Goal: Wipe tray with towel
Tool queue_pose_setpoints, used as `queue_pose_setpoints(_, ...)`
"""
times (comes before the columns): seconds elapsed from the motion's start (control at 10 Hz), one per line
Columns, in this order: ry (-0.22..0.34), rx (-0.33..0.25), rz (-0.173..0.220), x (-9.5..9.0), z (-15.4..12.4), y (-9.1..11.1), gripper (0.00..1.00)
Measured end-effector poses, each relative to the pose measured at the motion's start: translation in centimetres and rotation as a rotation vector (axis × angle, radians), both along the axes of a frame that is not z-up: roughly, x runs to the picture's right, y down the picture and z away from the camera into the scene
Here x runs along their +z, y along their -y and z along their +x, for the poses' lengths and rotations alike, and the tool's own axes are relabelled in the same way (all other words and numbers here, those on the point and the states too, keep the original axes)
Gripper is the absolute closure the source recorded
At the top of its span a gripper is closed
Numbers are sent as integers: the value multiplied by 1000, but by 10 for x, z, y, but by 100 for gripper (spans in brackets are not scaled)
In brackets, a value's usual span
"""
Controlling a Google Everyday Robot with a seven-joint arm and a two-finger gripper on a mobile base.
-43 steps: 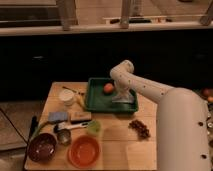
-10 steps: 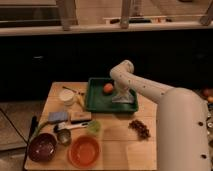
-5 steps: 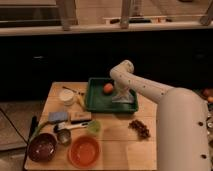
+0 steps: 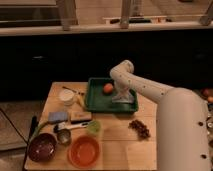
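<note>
- The gripper (image 4: 121,96) hangs from the white arm (image 4: 145,88) and is lowered into the right part of the tray (image 4: 96,102), close to the tray floor.
- Whether it is clenched, released or grasping anything cannot be told from this view.
- The tray, dark green with a raised rim, lies on the wooden table (image 4: 115,142) and spreads out mostly to the left of the gripper; its right rim is just beside the gripper.
- A pale grey patch sits right under the gripper on the tray floor; it may be a towel, though that is hard to tell.
- An orange round object (image 4: 108,88) lies inside the tray, just left of the gripper and slightly farther back.
- Farther left of the gripper, outside the tray, stands a white cup (image 4: 66,96).
- Nearer the camera and to the gripper's left lie a blue sponge (image 4: 58,116) and a tan block (image 4: 80,117) beside it.
- A small green cup (image 4: 93,127) stands in front of the tray, well apart from the gripper.
- An orange bowl (image 4: 84,151) and a dark purple bowl (image 4: 42,147) sit at the near edge of the table, far from the gripper.
- A cluster of small brown pieces (image 4: 140,128) lies on the table in front of the gripper and slightly to its right.
</note>
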State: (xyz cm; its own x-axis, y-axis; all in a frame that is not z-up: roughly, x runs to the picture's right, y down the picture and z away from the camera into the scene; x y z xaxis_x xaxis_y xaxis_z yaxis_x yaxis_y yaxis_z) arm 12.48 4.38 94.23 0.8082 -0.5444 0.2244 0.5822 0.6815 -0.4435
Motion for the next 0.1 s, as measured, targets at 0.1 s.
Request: queue_pose_setpoints(0.1, 0, 0, 0, 0, 0, 0, 97)
